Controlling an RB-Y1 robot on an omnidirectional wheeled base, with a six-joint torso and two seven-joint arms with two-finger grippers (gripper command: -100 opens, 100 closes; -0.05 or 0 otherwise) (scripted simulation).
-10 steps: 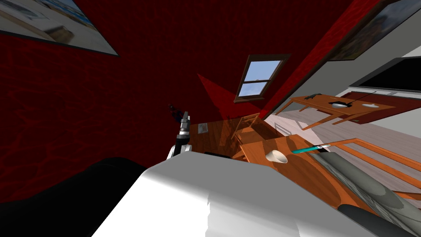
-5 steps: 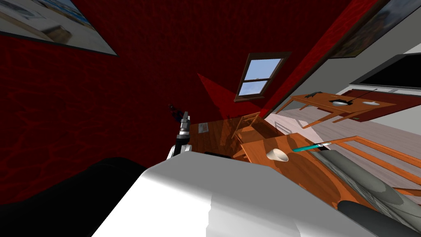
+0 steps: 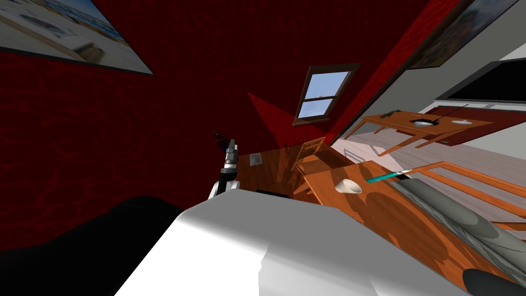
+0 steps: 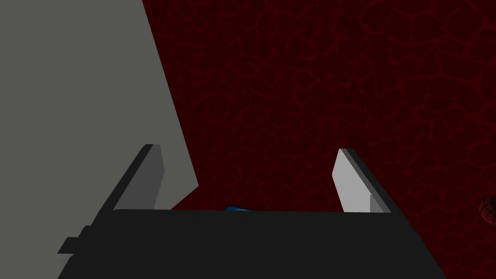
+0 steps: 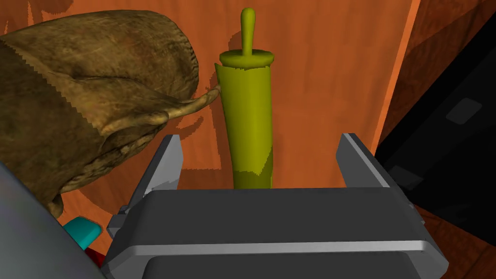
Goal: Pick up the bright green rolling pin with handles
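The rolling pin (image 5: 247, 111) was a smooth, matte yellow-green cylinder with a flared collar and a slim rounded handle at its far end. It lay flat on the orange, wood-grained worktop (image 5: 315, 72), pointing straight away from the right pincer (image 5: 260, 140). That pincer's two grey blades stood wide apart on either side of the pin's near end, clear of it and gripping nothing. Just beside the pin lay a brown, wrinkled, leathery sack (image 5: 87, 97); one drawn-out pointed corner of it touched the pin below the collar. Past the worktop's edge on the other side was a black area (image 5: 436, 121). In the head view a white bowl (image 3: 348, 186) and a thin teal tool (image 3: 386, 177) rested on the same worktop. The left pincer (image 4: 247, 150) was raised by the red wall, blades spread, empty.
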